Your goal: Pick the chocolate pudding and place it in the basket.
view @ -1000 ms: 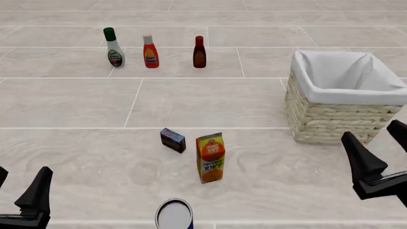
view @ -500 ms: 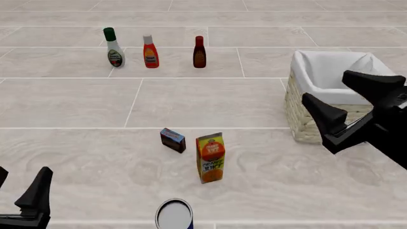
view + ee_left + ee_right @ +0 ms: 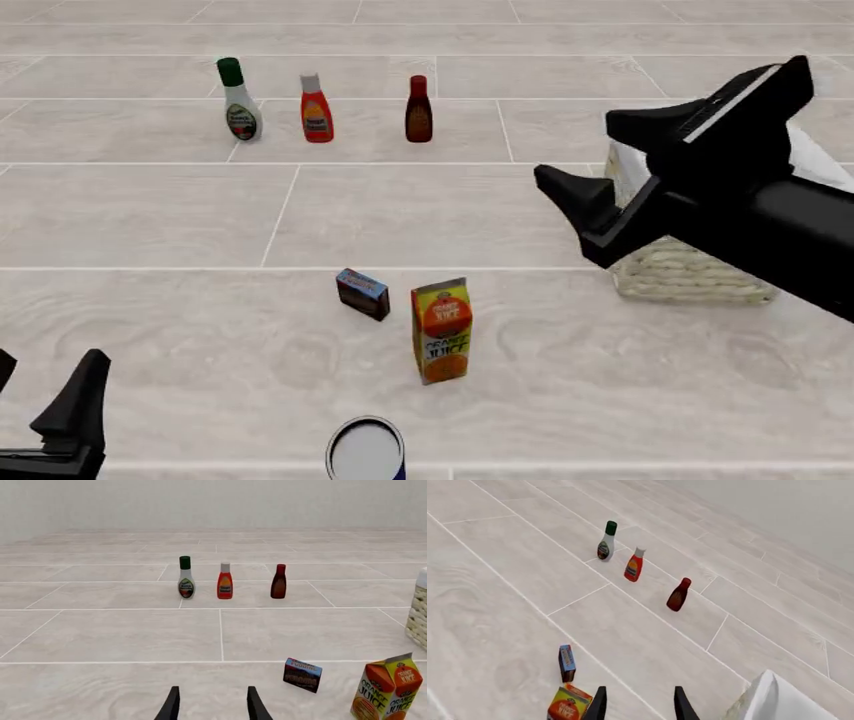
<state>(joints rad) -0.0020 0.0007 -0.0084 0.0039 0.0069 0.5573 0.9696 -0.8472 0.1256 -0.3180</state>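
The chocolate pudding (image 3: 363, 293) is a small dark brown carton lying on the floor, just left of the orange juice carton (image 3: 442, 330). It also shows in the left wrist view (image 3: 302, 675) and the right wrist view (image 3: 566, 663). The wicker basket (image 3: 681, 275) stands at the right, largely hidden behind my right arm. My right gripper (image 3: 574, 145) hovers open and empty high in front of the basket, well right of the pudding. At the near left corner my left gripper (image 3: 48, 355) is open and empty, far from the pudding.
Three bottles stand in a row at the back left: a green-capped white one (image 3: 240, 100), a red one (image 3: 316, 110) and a dark brown one (image 3: 418, 110). A round white-topped can (image 3: 366, 450) sits at the near edge.
My right arm has risen from the near right corner and swung left and forward, now covering much of the basket. The left gripper and all objects stayed put.
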